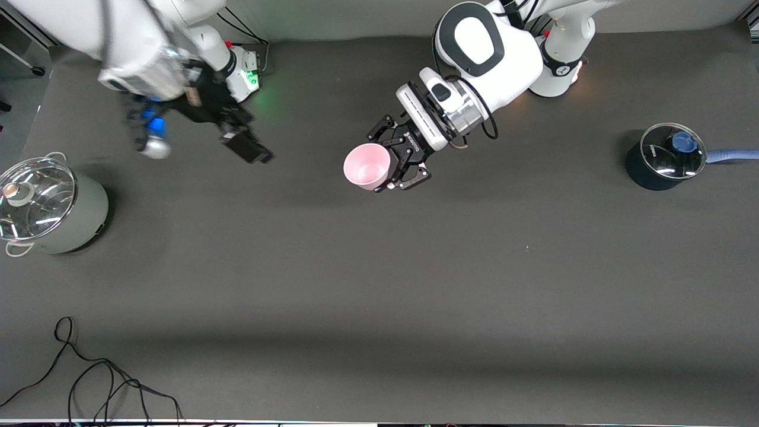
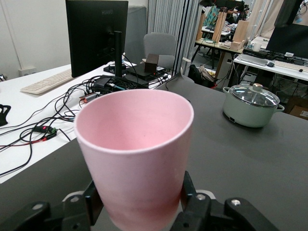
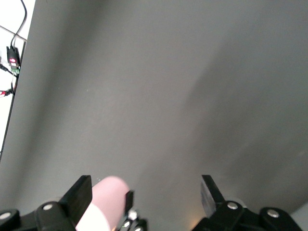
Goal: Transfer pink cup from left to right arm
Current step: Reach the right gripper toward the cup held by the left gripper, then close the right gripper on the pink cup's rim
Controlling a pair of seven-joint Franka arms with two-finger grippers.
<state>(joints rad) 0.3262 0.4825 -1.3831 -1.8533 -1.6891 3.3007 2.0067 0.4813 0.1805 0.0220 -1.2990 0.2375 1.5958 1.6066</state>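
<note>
A pale-green pot with a glass lid stands at the table edge at the right arm's end. A dark saucepan with a blue handle stands near the left arm's end. Black cables lie at the table corner nearest the front camera.

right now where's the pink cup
The pink cup is held up over the middle of the table in the left gripper, between the green pot and the dark saucepan.

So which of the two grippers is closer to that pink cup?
The left gripper: it is shut on the pink cup, holding it above the table. The right gripper is open, apart from it, toward the right arm's end.
</note>
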